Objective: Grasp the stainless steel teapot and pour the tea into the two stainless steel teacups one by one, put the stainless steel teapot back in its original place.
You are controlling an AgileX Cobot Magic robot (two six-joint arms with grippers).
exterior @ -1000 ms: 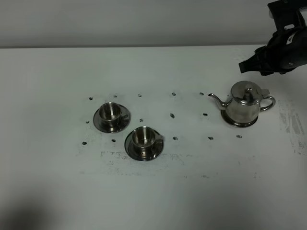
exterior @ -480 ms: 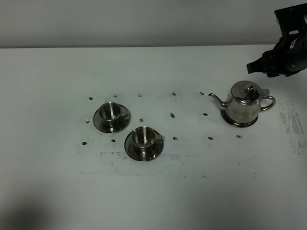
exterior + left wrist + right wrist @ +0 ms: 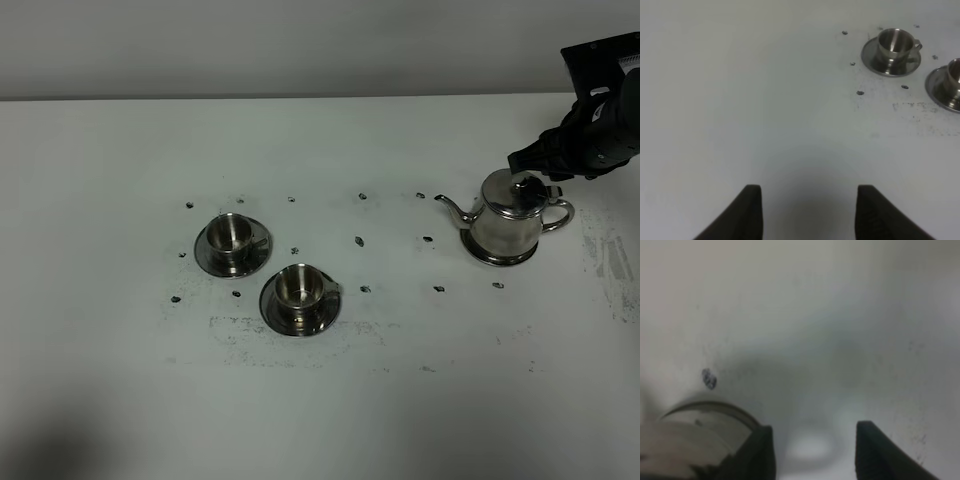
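By the lid of the stainless steel teapot point(image 3: 505, 228) — right gripper point(image 3: 532, 168), jaws apart, gripping nothing; left gripper point(image 3: 809, 202) likewise — empty.

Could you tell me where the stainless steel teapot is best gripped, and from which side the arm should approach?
I would grip the loop handle, coming from the right with the right gripper. The teapot stands upright with its spout pointing left and the handle sticking out on the right, nearest that arm; the round, shiny body looks too wide and slippery.
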